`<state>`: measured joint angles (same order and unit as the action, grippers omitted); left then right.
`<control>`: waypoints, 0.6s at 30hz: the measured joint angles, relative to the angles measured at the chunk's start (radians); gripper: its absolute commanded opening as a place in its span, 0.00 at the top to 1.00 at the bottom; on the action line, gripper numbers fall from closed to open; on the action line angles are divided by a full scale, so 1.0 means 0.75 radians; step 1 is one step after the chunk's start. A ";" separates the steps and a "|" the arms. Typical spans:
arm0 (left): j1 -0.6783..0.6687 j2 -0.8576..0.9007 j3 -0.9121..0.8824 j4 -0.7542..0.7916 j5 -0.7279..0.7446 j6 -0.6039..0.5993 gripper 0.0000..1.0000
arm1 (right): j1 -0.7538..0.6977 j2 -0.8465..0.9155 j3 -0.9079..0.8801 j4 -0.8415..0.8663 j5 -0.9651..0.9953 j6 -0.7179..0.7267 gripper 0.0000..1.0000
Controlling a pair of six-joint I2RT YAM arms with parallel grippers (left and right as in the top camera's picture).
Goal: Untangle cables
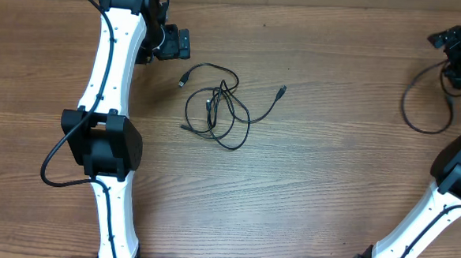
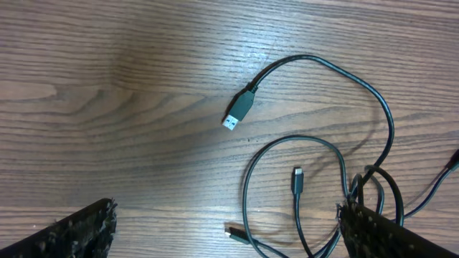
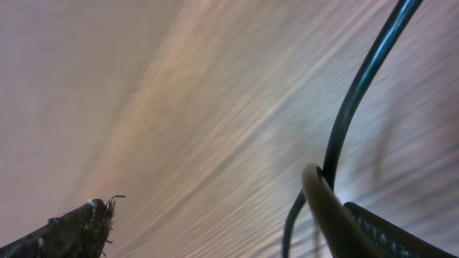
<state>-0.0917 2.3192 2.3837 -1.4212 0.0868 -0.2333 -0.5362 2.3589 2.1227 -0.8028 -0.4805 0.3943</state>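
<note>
Left claw (image 1: 174, 43) wide open and empty over the wooden table (image 1: 330, 189), cables (image 1: 219, 97) in a loose tangle on the table near that claw, right claw (image 1: 460, 56) well apart from it, fingers spread, gripping nothing

Looks like a robotics lab bench, staged work-cell feel. Plain wood-grain table (image 1: 306, 188), seen from straight overhead. Left arm (image 1: 111, 59) and right arm (image 1: 427, 214), white shells with black joints, reaching in from the near edge. Thick black wires (image 1: 51, 163) looping off them. Small tangle of cables (image 1: 220, 109) lying mid-table.
</note>
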 measured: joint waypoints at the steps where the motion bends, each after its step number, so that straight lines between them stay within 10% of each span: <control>1: 0.000 0.000 0.000 -0.002 0.000 0.001 0.00 | -0.002 0.000 0.000 0.005 -0.043 0.021 0.00; 12: 0.000 0.000 0.000 -0.025 0.000 0.001 0.00 | -0.208 0.001 0.005 0.049 -0.254 0.621 0.00; 18: 0.000 0.000 0.000 -0.025 0.000 0.001 0.00 | -0.194 0.001 0.005 0.067 -0.298 0.428 0.00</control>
<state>-0.0917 2.3192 2.3837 -1.4403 0.0868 -0.2329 -0.6815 2.3596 2.1262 -0.7525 -0.7036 0.7155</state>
